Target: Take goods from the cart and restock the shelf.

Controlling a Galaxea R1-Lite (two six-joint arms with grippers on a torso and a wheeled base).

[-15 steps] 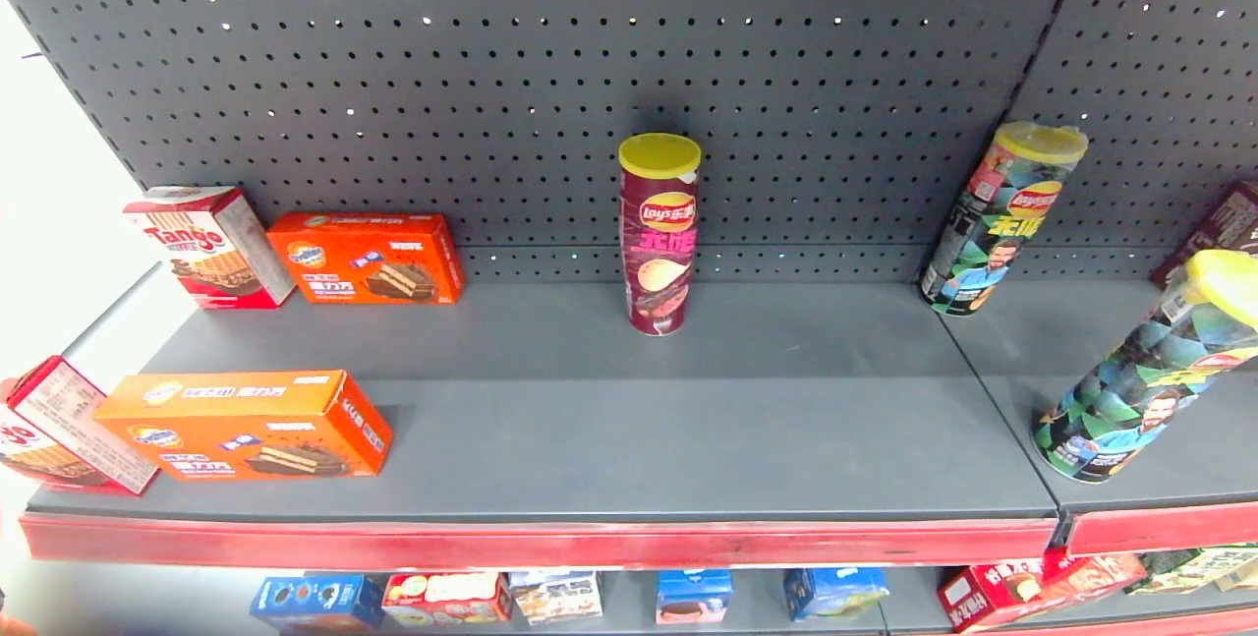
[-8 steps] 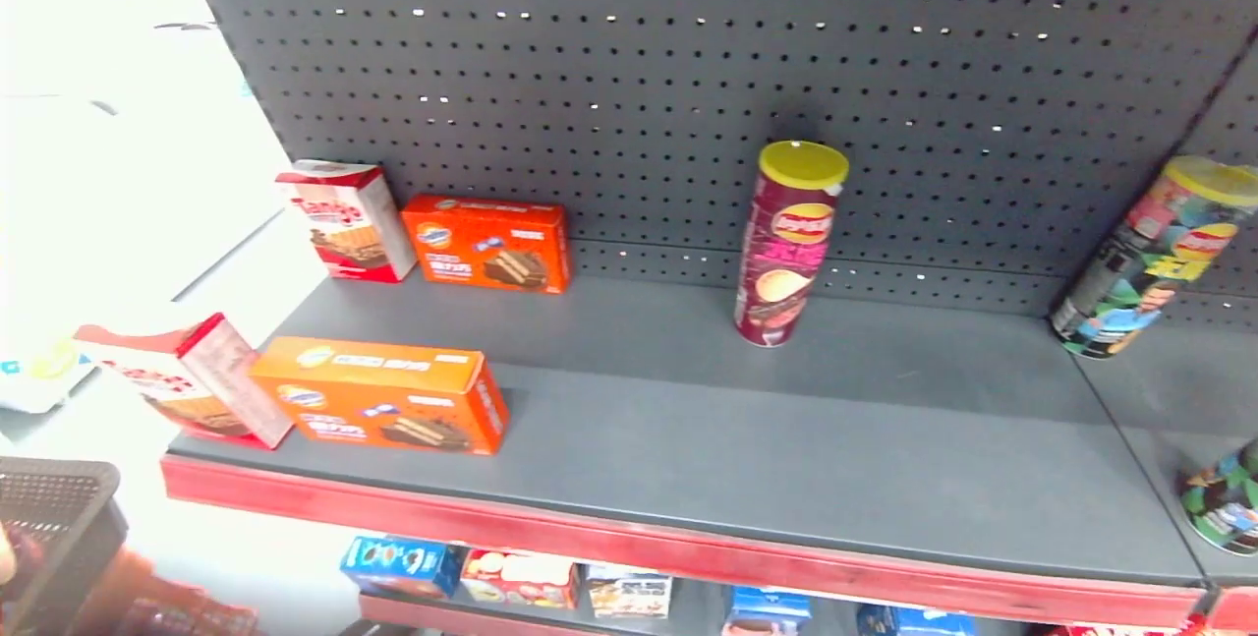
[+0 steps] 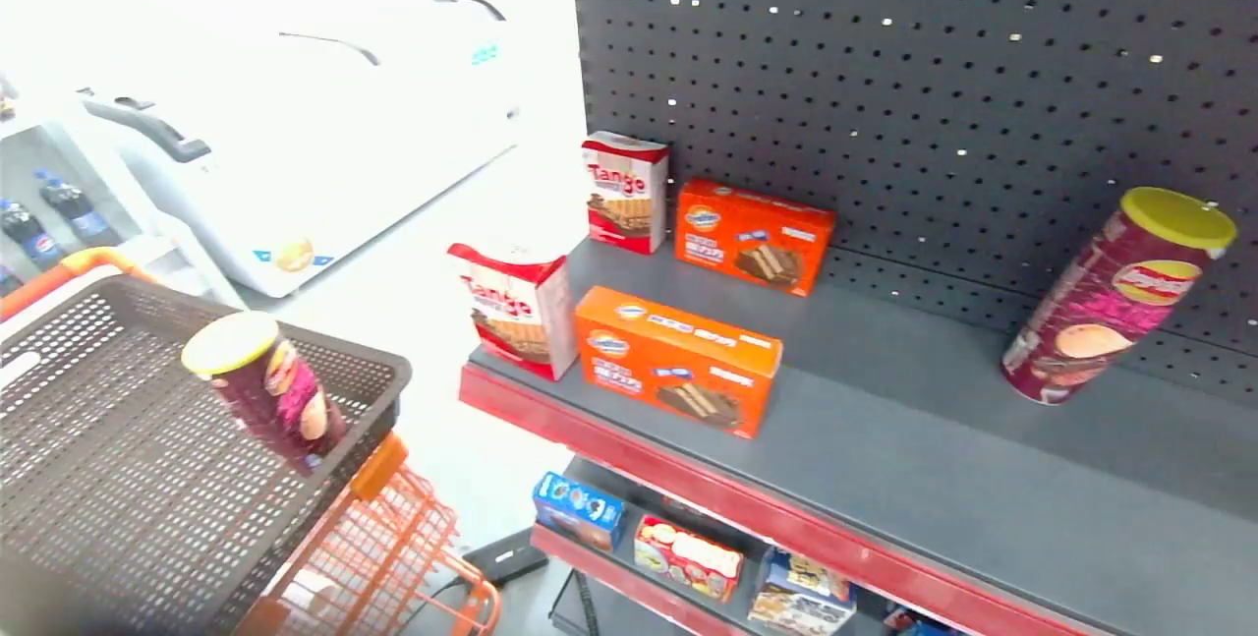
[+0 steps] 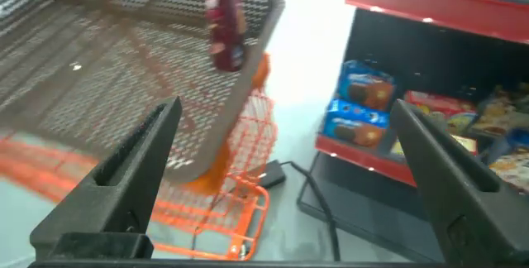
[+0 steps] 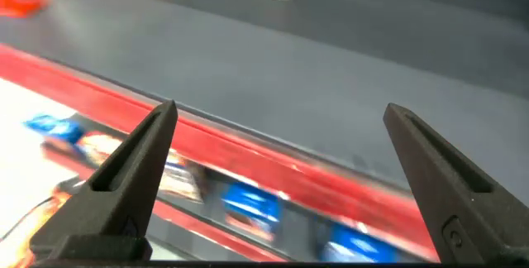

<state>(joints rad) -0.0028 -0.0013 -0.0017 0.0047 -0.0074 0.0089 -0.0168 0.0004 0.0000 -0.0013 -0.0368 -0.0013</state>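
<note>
Grey shelving (image 3: 885, 459) with a red front edge and a pegboard (image 3: 885, 76) back is seen beside a brown mesh basket (image 3: 98, 439) set on an orange cart (image 3: 381, 467). One maroon chip can (image 3: 265, 390) (yellow-lidded) is stood in the basket near its rim. A second can (image 3: 1111, 302) is placed at the shelf's back, well apart from an orange box (image 3: 678, 361) and a red-and-white box (image 3: 516, 307) at the front. The left gripper (image 4: 285, 111) is held wide open and empty, facing cart and lower shelf. The right gripper (image 5: 281, 111), equally spread and empty, is held before the shelf edge.
</note>
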